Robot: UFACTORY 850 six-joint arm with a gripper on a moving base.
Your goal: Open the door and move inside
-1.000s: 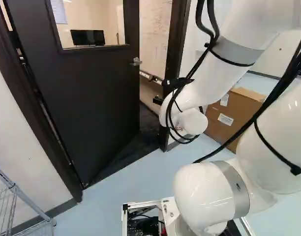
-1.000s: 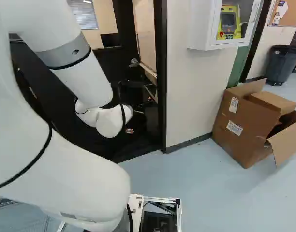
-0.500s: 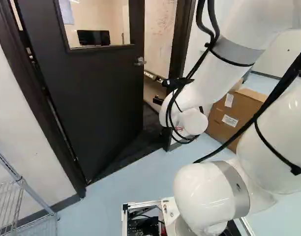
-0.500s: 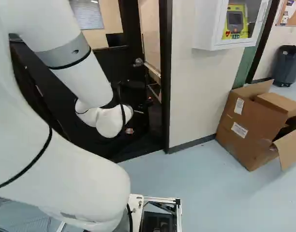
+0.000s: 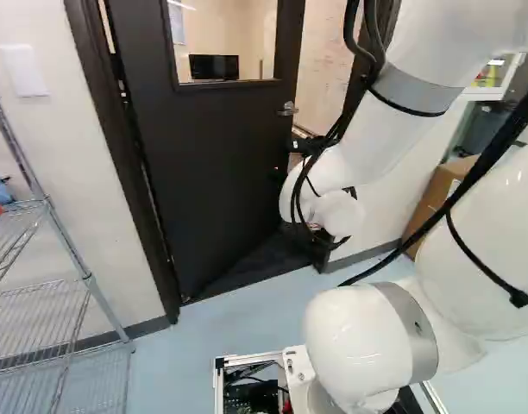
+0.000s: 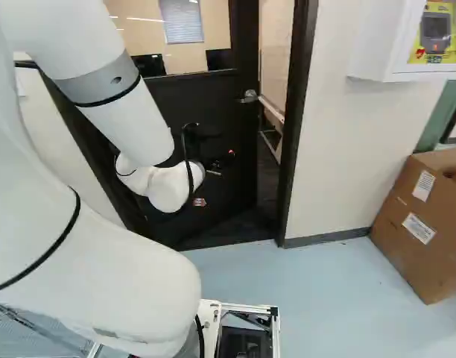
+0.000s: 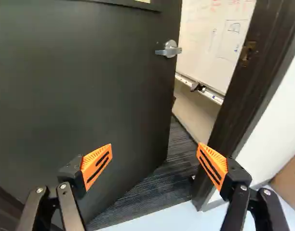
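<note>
1. The dark door frame [image 7: 248,82] stands ahead of the end effector [image 6: 213,160], its latch-side post a little to the right.
2. The door [image 7: 89,82], partly open, fills the space ahead and to the left of the end effector; a gap shows between its free edge and that post.
3. Through the gap, ahead and right, is a whiteboard [image 7: 215,38].
4. Wire shelving [image 5: 70,237] is well to the left of the end effector.
5. A cardboard box [image 6: 429,224] sits on the floor, to the right.
6. The end effector [image 7: 154,156] is open, fingers wide apart, nothing between them.
7. The lever handle [image 7: 168,49] is ahead and higher, untouched.
</note>
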